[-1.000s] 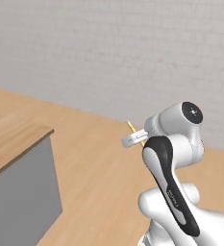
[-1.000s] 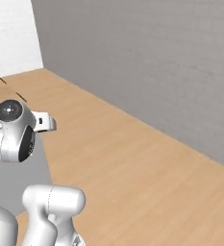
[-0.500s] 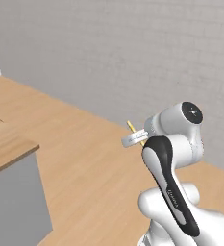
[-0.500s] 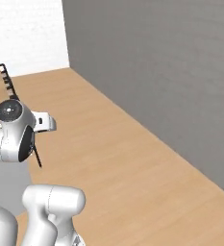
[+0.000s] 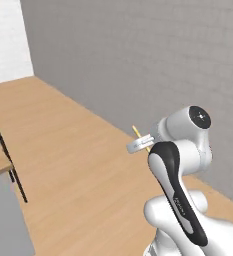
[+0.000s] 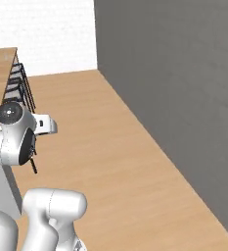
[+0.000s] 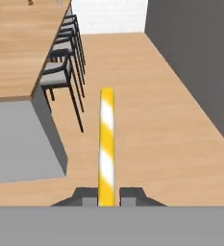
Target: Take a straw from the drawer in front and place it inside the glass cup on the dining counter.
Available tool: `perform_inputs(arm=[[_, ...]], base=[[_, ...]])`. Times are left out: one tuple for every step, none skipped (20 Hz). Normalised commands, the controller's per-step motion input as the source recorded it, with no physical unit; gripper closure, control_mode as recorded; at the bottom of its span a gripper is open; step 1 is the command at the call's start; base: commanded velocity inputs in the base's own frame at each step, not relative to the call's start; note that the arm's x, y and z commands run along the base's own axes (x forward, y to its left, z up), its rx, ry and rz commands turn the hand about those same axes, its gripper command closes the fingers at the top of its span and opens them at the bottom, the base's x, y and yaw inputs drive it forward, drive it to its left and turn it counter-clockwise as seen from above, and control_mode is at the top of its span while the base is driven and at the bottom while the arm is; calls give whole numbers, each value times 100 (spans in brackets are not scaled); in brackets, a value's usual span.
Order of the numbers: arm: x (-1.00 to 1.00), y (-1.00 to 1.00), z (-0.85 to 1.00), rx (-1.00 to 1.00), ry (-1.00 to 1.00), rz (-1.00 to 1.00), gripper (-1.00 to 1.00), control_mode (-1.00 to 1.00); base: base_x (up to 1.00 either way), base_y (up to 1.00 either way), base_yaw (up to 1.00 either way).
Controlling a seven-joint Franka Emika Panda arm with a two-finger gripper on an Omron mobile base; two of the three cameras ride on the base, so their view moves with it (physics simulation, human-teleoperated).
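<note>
Hand view: end effector point(image 7: 106, 196) gripping straw point(image 7: 106, 144); stools point(image 7: 63, 67) beside dining counter point(image 7: 17, 53)

We see the white Franka arm w/ dark joints folded up tight over its base, elbow high and wrist turned so the hand points roughly level, out ahead of the base. Our small two-finger gripper point(image 7: 106, 194) has its dark tips clamped together, pinching the thin yellow-and-white striped straw point(image 7: 106, 144), which sticks straight out along the hand's axis. In the left base view the straw's tip point(image 5: 136, 131) pokes out just past the white wrist flange.
</note>
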Motion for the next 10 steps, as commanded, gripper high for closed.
perform_inputs(arm=[[0,0,0,0,0,0,100,100],[0,0,0,0,0,0,100,100],[0,0,0,0,0,0,100,100],[0,0,0,0,0,0,100,100],[0,0,0,0,0,0,100,100],[0,0,0,0,0,0,100,100],[0,0,0,0,0,0,100,100],[0,0,0,0,0,0,100,100],[0,0,0,0,0,0,100,100],[0,0,0,0,0,0,100,100]], base=[[89,-69,39],[89,-69,39],[91,-66,39],[93,-65,40],[93,-63,40],[93,-63,40],[93,-63,40],[93,-63,40],[94,-62,40],[94,-62,41]])
